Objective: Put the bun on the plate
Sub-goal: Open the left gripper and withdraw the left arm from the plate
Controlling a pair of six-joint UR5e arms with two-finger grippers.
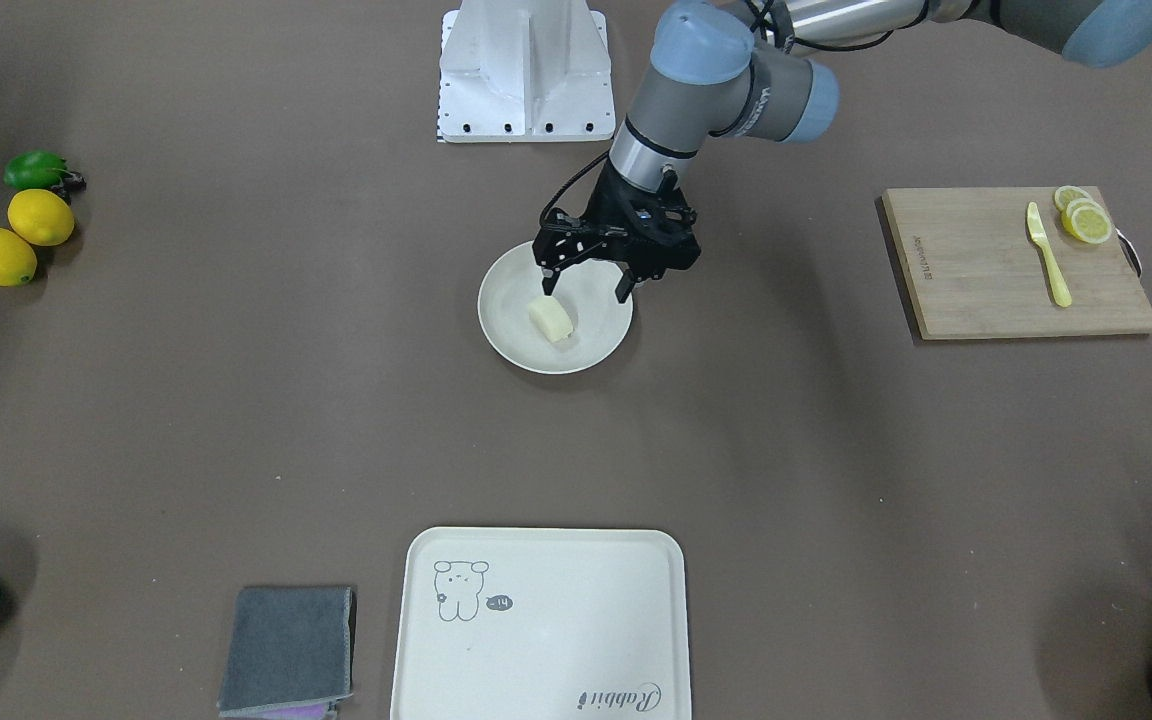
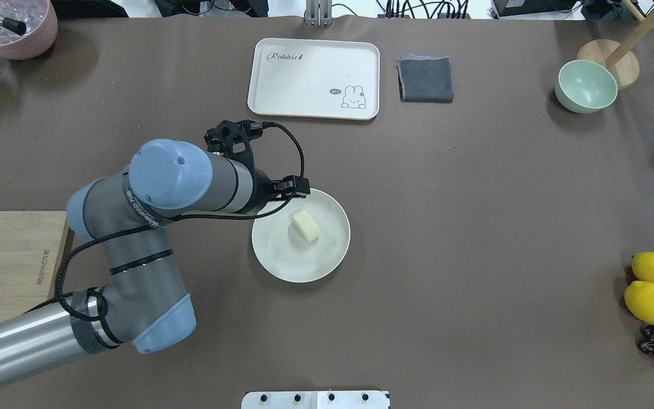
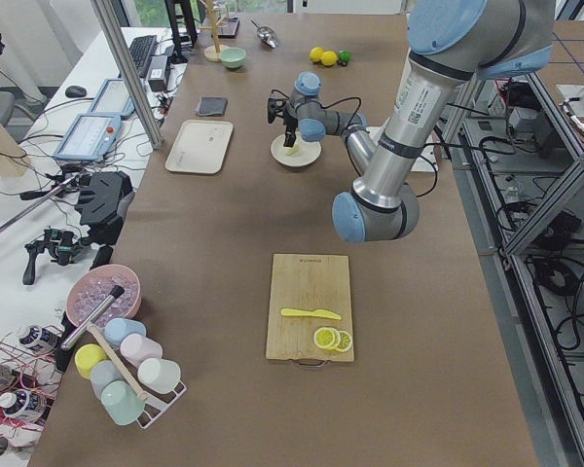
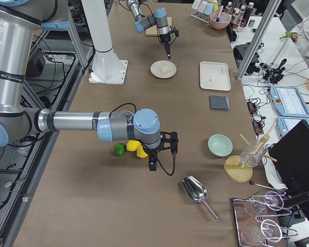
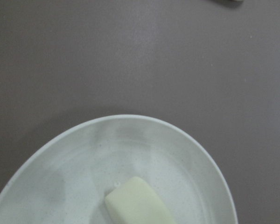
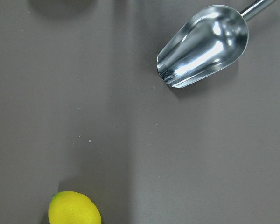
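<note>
The pale cream bun (image 1: 551, 320) lies on the round cream-white plate (image 1: 591, 345) at the table's middle, a little off the plate's centre. My left gripper (image 1: 586, 287) hangs open just above the plate's robot-side half, and the bun is free beneath and in front of its fingers. In the overhead view my left arm hides only part of the gripper, while the bun (image 2: 306, 225) and plate (image 2: 281, 255) show plainly. The left wrist view looks down on the bun (image 5: 137, 203) and the plate's rim (image 5: 84, 135). My right gripper (image 4: 162, 154) hovers by the lemons; it is open.
A cream tray (image 1: 556, 650) with a cartoon print and a grey cloth (image 1: 288, 650) lie at the operators' side. A cutting board (image 1: 1006, 265) carries a yellow knife and lemon slices. Two lemons (image 1: 21, 235), a lime, a green bowl (image 2: 585, 86) and a metal scoop (image 6: 205, 44) lie around.
</note>
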